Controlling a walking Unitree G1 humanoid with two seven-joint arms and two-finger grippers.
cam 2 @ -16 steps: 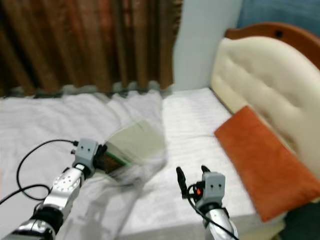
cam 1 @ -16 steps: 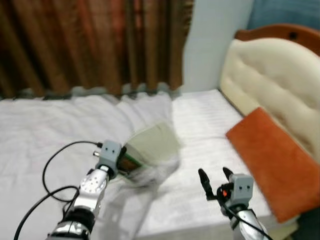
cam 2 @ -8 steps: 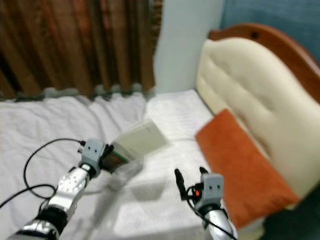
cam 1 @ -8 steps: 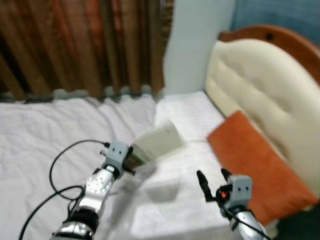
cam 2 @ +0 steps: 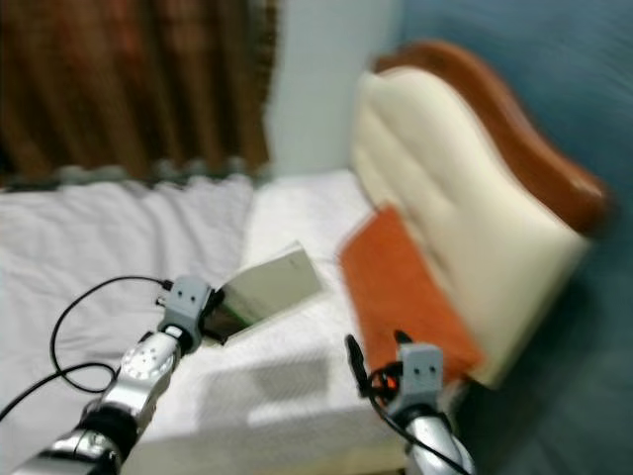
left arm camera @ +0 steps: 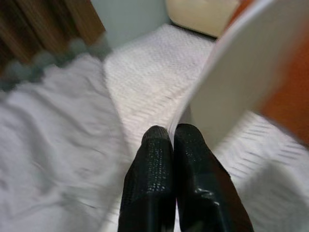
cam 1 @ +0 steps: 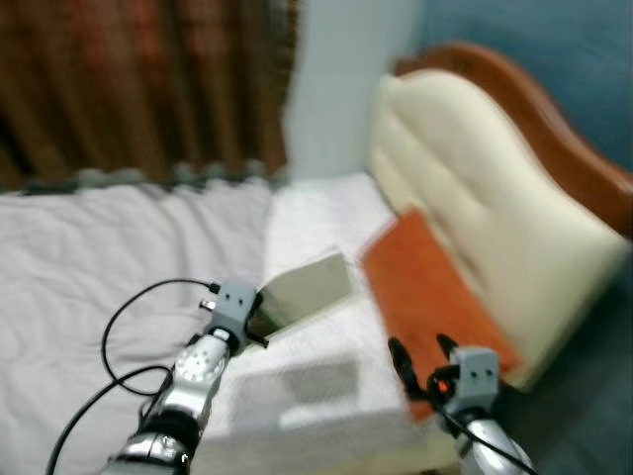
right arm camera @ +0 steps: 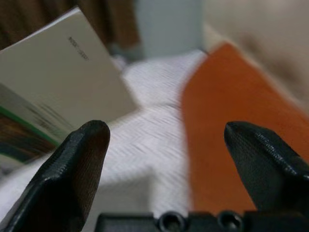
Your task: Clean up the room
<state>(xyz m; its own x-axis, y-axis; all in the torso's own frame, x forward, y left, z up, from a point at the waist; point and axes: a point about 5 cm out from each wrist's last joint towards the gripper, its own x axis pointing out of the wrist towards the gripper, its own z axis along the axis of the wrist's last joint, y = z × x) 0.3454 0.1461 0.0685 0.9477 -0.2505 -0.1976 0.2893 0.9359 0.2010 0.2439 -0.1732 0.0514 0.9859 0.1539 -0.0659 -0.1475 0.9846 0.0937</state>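
Above the white bed [cam 1: 89, 257], near its head end, my left gripper [cam 1: 259, 319] holds a thin pale book [cam 1: 307, 289] by one edge, fingers [left arm camera: 159, 159] pressed together on it; the book hangs clear of the sheet, tilted, with its free end toward the orange pillow [cam 1: 425, 287]. My right gripper [cam 1: 419, 358] hovers low near the bed's front corner, fingers [right arm camera: 77, 164] spread wide and holding nothing, the pillow just beyond it.

Step in hand, as I judge it: carrying the book over the bed toward the orange pillow. To do this well I should keep the pinch firm, since a grip on one edge lets the free end sag or swing, and turn slowly because the head views are blurred by motion. I could bring the right gripper under the free end for support.

Edges and room: the cream padded headboard [cam 1: 465, 188] and its wooden rim stand to my right; brown curtains [cam 1: 129, 89] close off the far side. The left arm's black cable [cam 1: 119, 327] loops over the sheet and could snag. Open room lies over the flat sheet to my left.
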